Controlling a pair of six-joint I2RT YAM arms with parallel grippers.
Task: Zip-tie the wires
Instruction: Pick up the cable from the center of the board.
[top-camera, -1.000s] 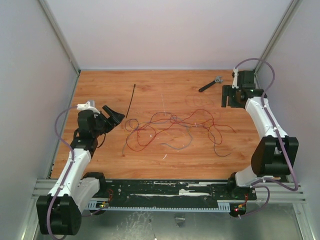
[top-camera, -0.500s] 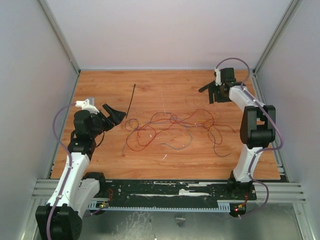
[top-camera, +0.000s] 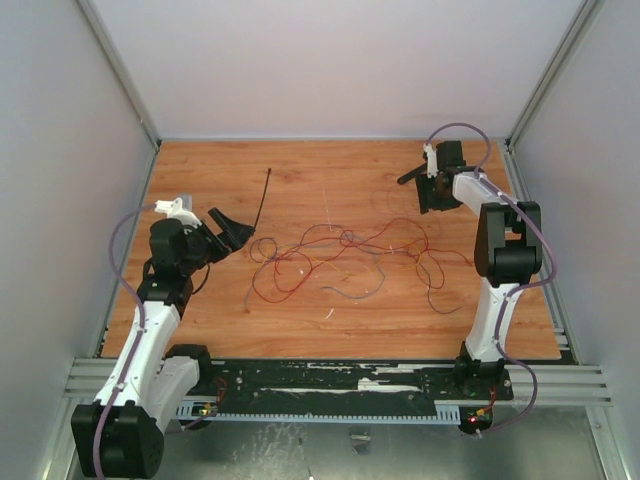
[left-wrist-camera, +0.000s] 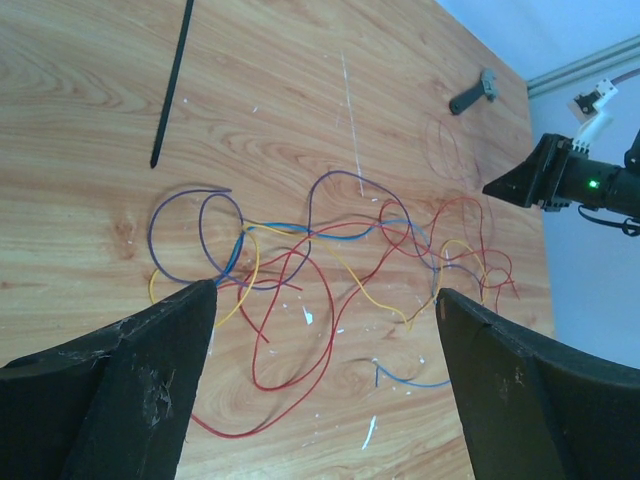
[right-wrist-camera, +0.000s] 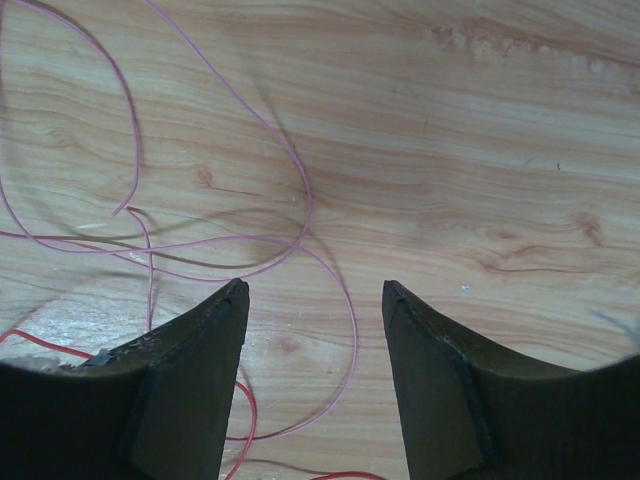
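The wires (top-camera: 340, 255) lie in a loose tangle, mostly red, on the middle of the wooden table; in the left wrist view the wires (left-wrist-camera: 330, 250) also show blue, yellow and purple strands. The zip tie (top-camera: 262, 200) is a straight black strip lying flat, just behind the tangle's left end, also visible as the zip tie (left-wrist-camera: 172, 85). My left gripper (top-camera: 240, 232) hovers at the tangle's left end, open and empty, as the left gripper (left-wrist-camera: 325, 293) shows. My right gripper (top-camera: 434, 192) is at the far right, open over thin pink wire loops (right-wrist-camera: 300, 190); the right gripper (right-wrist-camera: 315, 286) holds nothing.
A short black tool with a grey head (top-camera: 407, 177) lies just left of the right gripper, also seen as the tool (left-wrist-camera: 475, 92). Grey walls close the table on three sides. White flecks dot the wood near the tangle.
The right arm has swung left from the far right corner and lowered over the pink loops, its jaws narrowing. The left jaws have widened slightly.
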